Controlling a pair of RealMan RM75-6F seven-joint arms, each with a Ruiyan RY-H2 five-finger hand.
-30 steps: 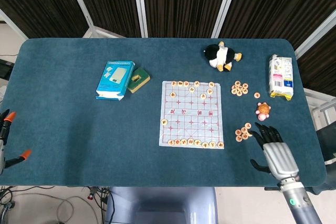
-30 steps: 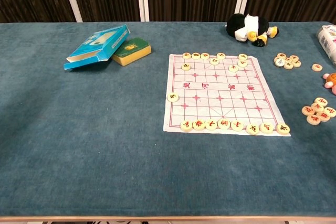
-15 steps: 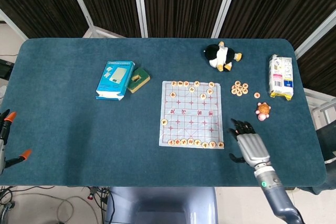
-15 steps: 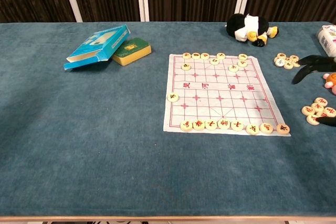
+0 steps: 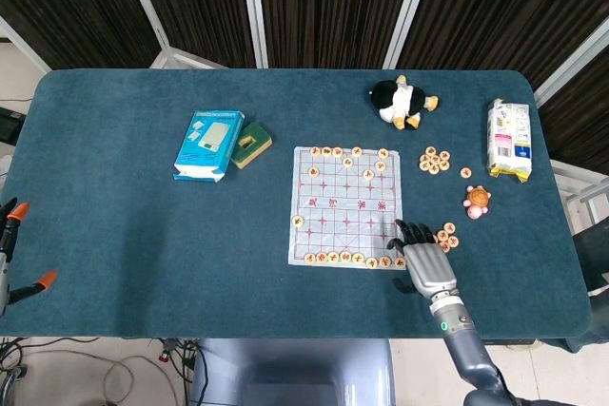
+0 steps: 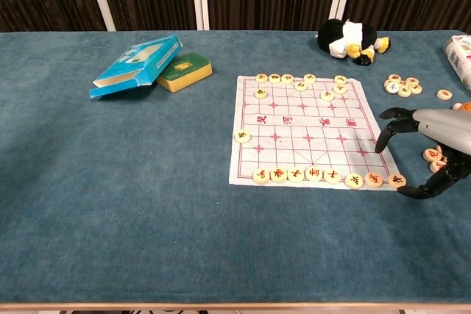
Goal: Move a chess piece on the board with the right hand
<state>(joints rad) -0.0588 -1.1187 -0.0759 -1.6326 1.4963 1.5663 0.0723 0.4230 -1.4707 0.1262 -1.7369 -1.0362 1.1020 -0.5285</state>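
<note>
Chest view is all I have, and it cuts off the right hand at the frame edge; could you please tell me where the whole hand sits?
Observer: In the head view the right hand is at the near right corner of the board, fingers spread, holding nothing.
Operator: Thank you. What is the white thing clipped at my far right edge?
Observer: It is a white carton with yellow trim, close to the table's right edge.
Operator: And is the left hand anywhere on the table?
Observer: No, the head view shows the left hand raised above the table's left edge.
</note>
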